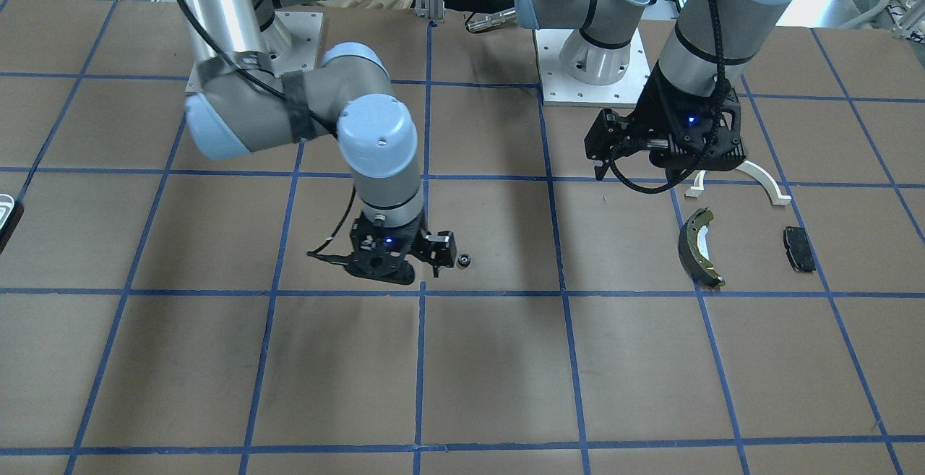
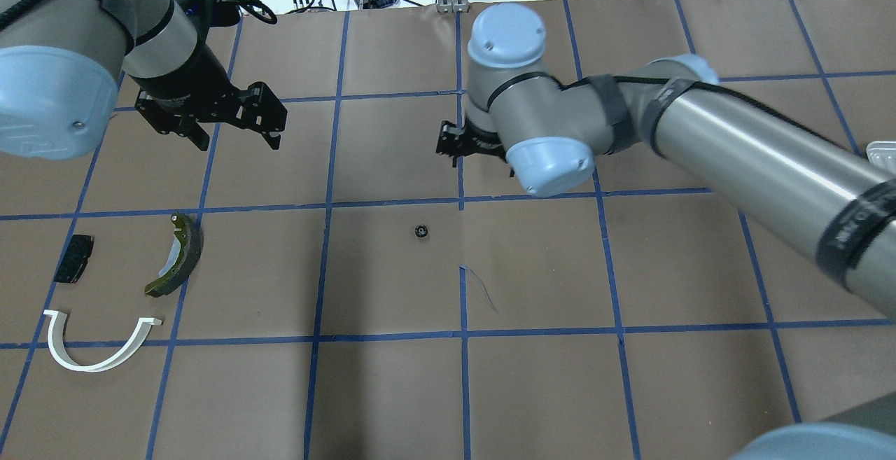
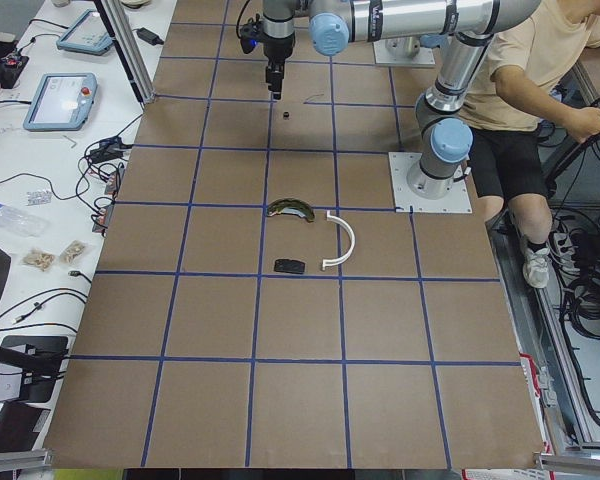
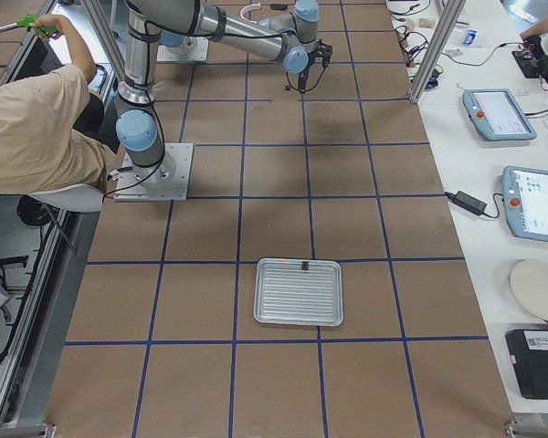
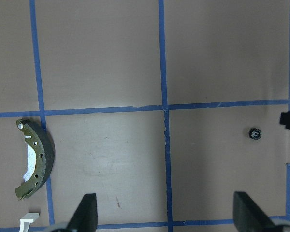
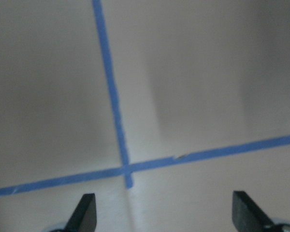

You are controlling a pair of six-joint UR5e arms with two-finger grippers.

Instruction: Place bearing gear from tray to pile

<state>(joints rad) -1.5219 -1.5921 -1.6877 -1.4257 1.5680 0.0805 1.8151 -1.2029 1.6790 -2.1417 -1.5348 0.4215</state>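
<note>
- 1 bearing gear (image 5: 254, 134): small, black, round, toothed rim. Lies on the brown paper table (image 2: 532, 390) near the right gripper (image 6: 166, 209), outside its fingers.
- Right gripper: 2 black fingers spread wide, nothing held.
- Left gripper (image 5: 166, 209): equally wide, empty, hovering near the pile (image 3: 290, 210).
- Pile: 1 dark curved brake shoe (image 2: 190, 246) with olive rim, 1 white half-ring bracket (image 1: 769, 184), 1 black rectangular pad (image 2: 73, 258).
- 1 ribbed metal tray (image 4: 300, 301): well apart from both grippers.
</note>
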